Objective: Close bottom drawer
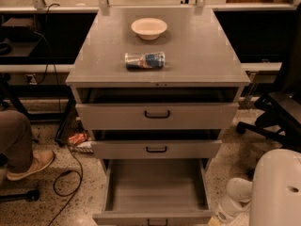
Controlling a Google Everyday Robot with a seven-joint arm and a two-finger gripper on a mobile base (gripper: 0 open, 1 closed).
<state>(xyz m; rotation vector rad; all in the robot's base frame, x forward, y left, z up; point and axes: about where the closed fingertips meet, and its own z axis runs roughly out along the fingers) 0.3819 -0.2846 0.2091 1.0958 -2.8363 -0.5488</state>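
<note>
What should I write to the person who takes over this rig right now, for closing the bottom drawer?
Gripper: low on the right, beside the front right corner of the bottom drawer, away from its handle.
Bottom drawer: pulled far out.
Middle drawer and top drawer: each open by a small gap.
Cabinet top: a bowl and a can lying on its side.
Done: nothing yet.
Left: bring the gripper to the front panel and push the drawer fully in.
</note>
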